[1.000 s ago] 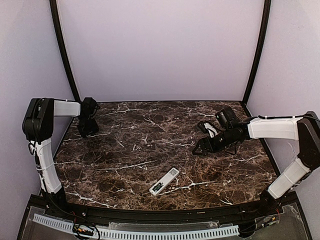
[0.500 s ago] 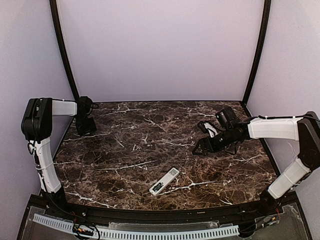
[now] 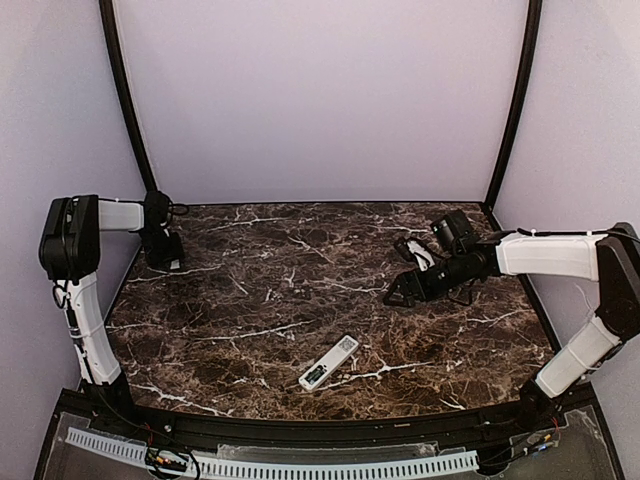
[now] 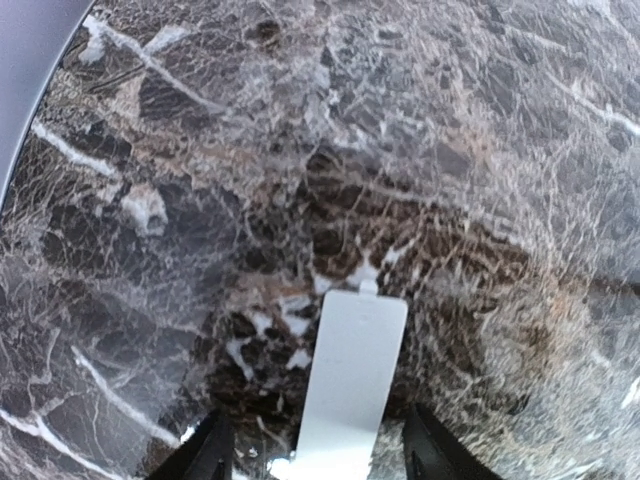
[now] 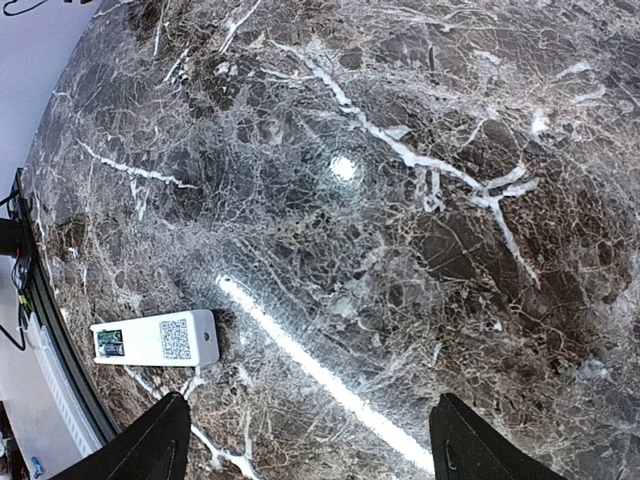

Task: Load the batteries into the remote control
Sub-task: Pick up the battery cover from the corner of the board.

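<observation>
The white remote control [image 3: 329, 362] lies back side up near the table's front middle, with a QR sticker and an open green-lined end. It also shows at the lower left of the right wrist view [image 5: 155, 342]. My right gripper [image 3: 398, 294] is open and empty, above the marble to the right of and behind the remote; its tips [image 5: 310, 452] stand wide apart. My left gripper [image 3: 163, 256] is at the far left back corner, open, with a flat white plastic cover [image 4: 350, 385] lying on the table between its fingers [image 4: 205, 452]. No batteries are visible.
The dark marble table [image 3: 270, 300] is bounded by black frame posts [image 3: 125, 100] and lilac walls. The left gripper is close to the left wall edge [image 4: 30, 60]. A white cable rail [image 3: 300, 465] runs along the near edge.
My left gripper has moved left and back towards the corner. My right gripper has barely moved. The remote has not moved.
</observation>
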### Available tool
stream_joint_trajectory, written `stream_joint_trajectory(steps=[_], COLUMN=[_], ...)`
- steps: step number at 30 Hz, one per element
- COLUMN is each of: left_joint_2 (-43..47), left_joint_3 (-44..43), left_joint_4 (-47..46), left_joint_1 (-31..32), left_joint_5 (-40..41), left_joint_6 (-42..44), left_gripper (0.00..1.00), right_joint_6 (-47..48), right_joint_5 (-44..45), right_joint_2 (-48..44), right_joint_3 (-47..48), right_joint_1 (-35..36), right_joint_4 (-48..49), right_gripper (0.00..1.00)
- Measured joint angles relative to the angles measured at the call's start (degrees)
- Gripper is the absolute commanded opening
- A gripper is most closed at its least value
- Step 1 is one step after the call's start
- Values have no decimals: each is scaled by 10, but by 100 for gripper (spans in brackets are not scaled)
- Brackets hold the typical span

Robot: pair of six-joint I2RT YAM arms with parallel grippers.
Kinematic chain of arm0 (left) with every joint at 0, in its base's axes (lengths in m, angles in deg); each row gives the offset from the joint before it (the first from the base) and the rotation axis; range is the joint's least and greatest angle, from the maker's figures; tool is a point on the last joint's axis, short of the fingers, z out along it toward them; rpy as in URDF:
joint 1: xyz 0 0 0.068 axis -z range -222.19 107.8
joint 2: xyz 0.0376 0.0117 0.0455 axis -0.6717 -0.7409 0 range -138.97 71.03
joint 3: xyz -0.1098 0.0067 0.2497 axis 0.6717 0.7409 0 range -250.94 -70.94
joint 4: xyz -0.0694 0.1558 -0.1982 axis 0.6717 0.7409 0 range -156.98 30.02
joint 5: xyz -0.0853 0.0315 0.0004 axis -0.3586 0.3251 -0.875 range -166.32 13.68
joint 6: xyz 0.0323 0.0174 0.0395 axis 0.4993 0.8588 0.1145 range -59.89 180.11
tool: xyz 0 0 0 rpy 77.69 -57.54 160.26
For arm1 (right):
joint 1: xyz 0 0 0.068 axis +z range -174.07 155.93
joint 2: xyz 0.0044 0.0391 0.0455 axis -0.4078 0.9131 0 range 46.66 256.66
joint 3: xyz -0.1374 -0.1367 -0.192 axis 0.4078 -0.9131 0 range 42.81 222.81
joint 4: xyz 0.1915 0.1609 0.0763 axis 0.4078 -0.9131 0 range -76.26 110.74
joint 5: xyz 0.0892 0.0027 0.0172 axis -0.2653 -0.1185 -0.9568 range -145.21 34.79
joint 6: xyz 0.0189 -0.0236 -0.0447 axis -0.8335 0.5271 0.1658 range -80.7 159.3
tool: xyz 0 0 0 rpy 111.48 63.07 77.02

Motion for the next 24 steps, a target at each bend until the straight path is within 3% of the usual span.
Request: stream_joint_trajectory(steps=[7, 14, 24], left_joint_2=[-21, -21, 23], left_joint_3=[-24, -22, 49], left_joint_4=[-17, -18, -37], left_joint_1=[-7, -1, 37], left_joint_5=[-33, -30, -4], left_joint_6=[28, 38, 42], left_gripper=[34, 32, 26], right_joint_6=[2, 4, 4], right_joint_5=[-1, -1, -4], right_joint_2=[0, 0, -2], right_joint_3=[3, 7, 9], right_joint_1=[0, 0, 0], right_joint_4=[0, 0, 0], right_gripper=[81, 81, 81])
